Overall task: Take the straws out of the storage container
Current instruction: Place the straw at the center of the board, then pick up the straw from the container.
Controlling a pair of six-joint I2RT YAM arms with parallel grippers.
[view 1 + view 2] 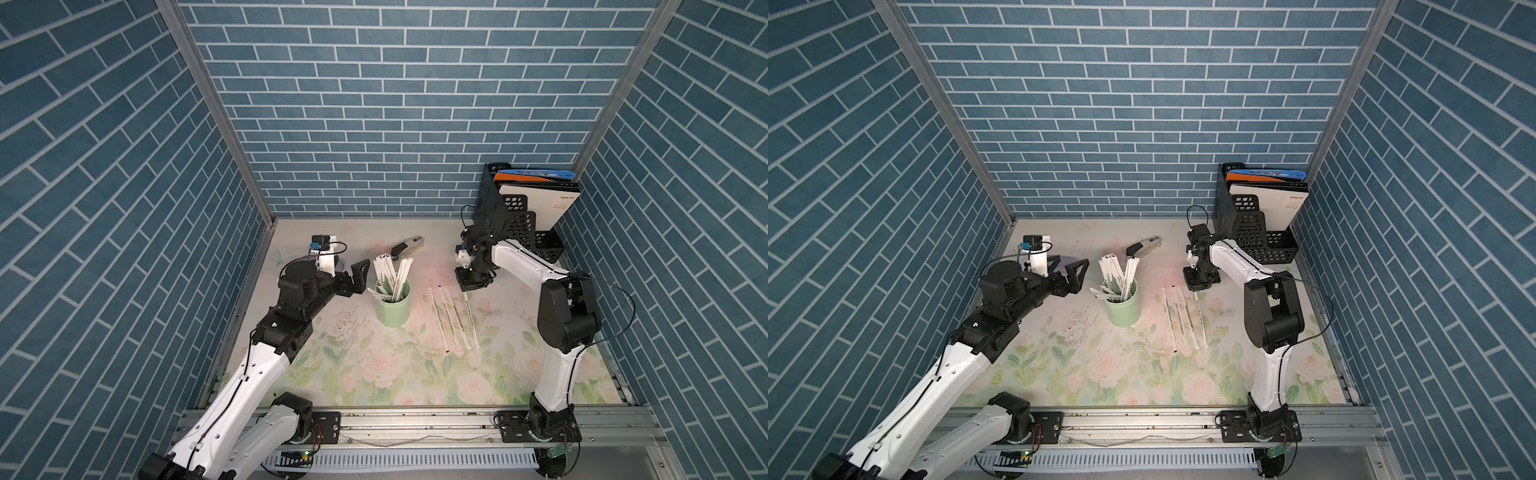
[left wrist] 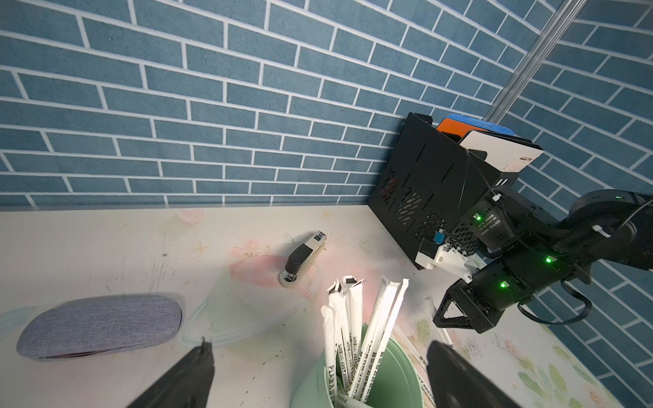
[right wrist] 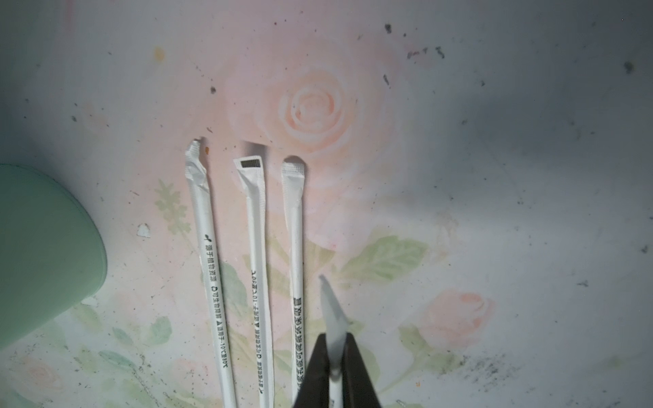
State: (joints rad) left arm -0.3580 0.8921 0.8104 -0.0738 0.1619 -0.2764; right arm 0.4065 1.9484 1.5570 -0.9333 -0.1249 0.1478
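Right jaws pinched on one white paper-wrapped straw, beside three more straws lying parallel on the desk, right of the mint-green storage container mid-desk. Left jaws gaping wide just left of it, a bundle bristling from its mouth, "PLA" printed on one. Scuffed rose-print surface, blue brick-pattern walls, black perforated file holder far right, stapler behind.

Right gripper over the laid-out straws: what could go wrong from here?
1. The right gripper pinches a white paper-wrapped straw right beside three lying straws; released, it may land across them.
2. The open left gripper sits close to the mint-green cylindrical cup; closing in could tip it or bend its leaning straws.
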